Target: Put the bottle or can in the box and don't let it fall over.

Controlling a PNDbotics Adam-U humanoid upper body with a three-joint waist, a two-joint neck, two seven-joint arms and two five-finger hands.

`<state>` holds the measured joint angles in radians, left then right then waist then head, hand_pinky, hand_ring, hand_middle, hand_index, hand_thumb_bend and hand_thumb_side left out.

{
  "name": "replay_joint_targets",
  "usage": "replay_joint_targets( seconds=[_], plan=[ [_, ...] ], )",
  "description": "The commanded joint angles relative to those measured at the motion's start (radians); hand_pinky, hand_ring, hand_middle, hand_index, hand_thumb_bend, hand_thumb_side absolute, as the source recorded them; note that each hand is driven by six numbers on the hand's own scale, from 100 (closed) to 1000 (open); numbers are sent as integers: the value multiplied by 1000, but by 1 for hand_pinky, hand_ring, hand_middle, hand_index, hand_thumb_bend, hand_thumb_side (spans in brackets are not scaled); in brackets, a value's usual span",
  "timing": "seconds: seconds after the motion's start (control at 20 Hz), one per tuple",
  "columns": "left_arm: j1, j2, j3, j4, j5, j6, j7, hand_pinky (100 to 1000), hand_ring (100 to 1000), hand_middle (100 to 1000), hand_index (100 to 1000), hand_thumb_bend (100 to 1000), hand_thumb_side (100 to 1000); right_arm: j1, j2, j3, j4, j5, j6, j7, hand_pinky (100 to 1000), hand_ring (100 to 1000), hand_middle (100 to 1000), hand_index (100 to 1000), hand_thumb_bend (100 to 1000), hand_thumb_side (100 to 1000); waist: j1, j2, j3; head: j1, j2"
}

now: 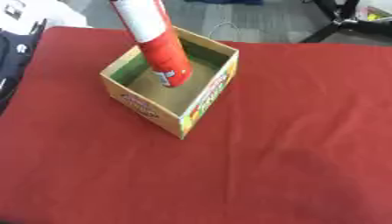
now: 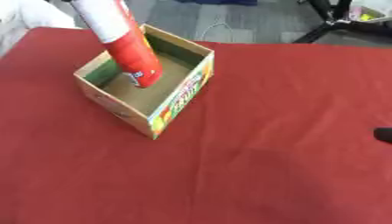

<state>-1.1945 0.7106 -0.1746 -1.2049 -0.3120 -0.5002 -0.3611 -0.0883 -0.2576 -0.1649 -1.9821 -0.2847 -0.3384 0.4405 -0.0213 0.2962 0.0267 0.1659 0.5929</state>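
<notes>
We find a tall red and white can [image 1: 157, 41] standing tilted over an open cardboard box [image 1: 201, 104], its lower end inside the box opening and its upper end running out past the top edge of both views. The box sits on the far left part of the worktop [image 1: 291, 153], which is covered in red cloth. We cannot tell whether the can's lower end touches the box floor or hangs just above it.

No robot hand is plainly visible. What holds the can is almost all beyond the top edge, but our left hand is closed on the can. A small dark shape [image 2: 383, 134] at the right edge of the right eye view may belong to the robot, but we cannot identify it.

In our judgement the placing step is under way and not finished. The next move calls for bringing the can upright, seating its base flat on the box floor, clear of the walls, and only then letting go.
</notes>
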Motion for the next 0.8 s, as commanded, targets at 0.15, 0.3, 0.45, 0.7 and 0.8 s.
replay_joint_targets(
  seconds=[0.15,0.3,0.45,0.7,0.8],
  plan=[
    [8,24,-39,-2,-49,-49,-39,1000,957,878,861,247,720,-8,-7,0,-18,5,0,1,850,785,695,872,100,523,2,-16,-4,5,-3],
    [5,18,-16,14,-87,-89,-80,1000,978,925,890,303,927,-6,-6,-2,-18,4,2,-1,850,785,695,872,100,523,1,-20,-2,2,2],
    [4,14,5,27,-101,-113,-101,1000,979,932,877,214,900,-6,-7,-2,-18,0,5,-2,850,785,695,872,100,523,2,-25,0,-3,8],
    [6,11,16,46,-90,-113,-93,1000,990,992,951,198,894,-4,-9,-3,-18,-8,10,-4,850,785,695,871,100,523,2,-35,-3,-5,10],
    [8,12,15,50,-90,-113,-98,1000,1000,1000,1000,224,886,-3,-10,-3,-18,-11,12,-4,849,785,695,871,100,523,3,-37,-3,-5,11]
  ],
)
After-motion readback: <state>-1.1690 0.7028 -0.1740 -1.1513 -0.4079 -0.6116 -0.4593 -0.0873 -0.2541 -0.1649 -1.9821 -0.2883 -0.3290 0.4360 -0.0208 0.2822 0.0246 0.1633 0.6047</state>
